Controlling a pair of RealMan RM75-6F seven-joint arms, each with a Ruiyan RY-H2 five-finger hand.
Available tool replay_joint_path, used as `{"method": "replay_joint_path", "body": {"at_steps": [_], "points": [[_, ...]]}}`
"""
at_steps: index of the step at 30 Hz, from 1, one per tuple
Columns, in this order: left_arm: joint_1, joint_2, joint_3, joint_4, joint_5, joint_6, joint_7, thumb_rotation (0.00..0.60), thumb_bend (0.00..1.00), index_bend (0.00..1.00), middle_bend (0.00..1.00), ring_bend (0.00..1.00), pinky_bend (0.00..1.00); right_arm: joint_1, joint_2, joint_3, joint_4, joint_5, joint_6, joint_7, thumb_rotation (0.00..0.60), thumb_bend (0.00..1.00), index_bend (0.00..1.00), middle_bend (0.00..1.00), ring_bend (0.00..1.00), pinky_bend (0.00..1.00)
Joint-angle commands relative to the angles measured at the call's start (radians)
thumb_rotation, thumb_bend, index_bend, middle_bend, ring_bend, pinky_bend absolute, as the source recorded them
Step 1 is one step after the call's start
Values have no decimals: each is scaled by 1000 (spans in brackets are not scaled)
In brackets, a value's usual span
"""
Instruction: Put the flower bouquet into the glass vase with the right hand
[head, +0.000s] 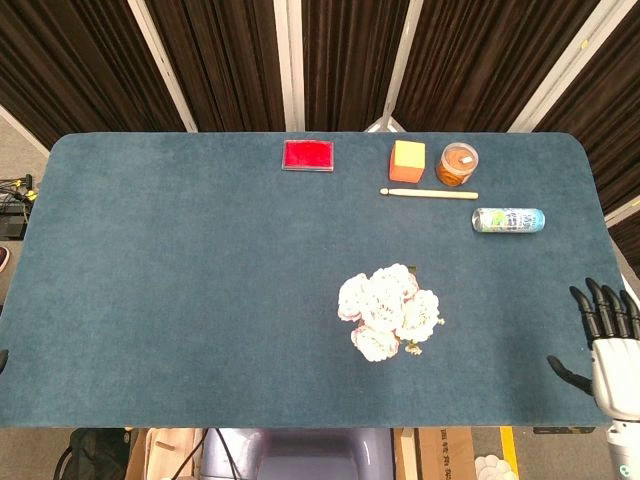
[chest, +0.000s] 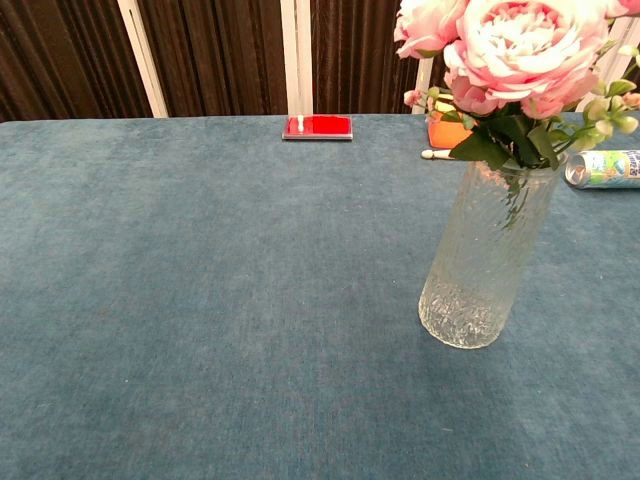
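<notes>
Head view is showing the right hand (head: 612, 355) hanging off the table's (head: 180, 300) right edge, fingers spread, gripping nothing, well apart from the flowers (head: 389, 311). Chest view: flowers (chest: 512, 55) are standing upright in the glass vase (chest: 484, 258), stems inside. Left hand is showing only a fingertip, at the head view's left edge.

No text, number or brand could be read in either view. The can (head: 508, 219) lying on its side on the table (head: 180, 280) carried a printed blue-and-green label, but its lettering was too small and blurred to make out; in the chest view only the end of the can (chest: 606, 168) showed, equally illegible. The jar (head: 457, 165) and the red case (head: 308, 155) bore no writing that could be made out.
</notes>
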Motion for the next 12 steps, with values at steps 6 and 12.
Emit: {"method": "replay_joint_path", "body": {"at_steps": [6,12], "points": [[-2,2,-1,3,-4,-6,2,600,349,135,0,0,60,7,3,-15,-13,33,-75,-45,600,111,104,41,6,0],[-7,-4,-2,4,-3,-11,15,600,348,135,0,0,60,0,16,-15,-24,17,-61,-9,600,111,104,42,6,0]]}}
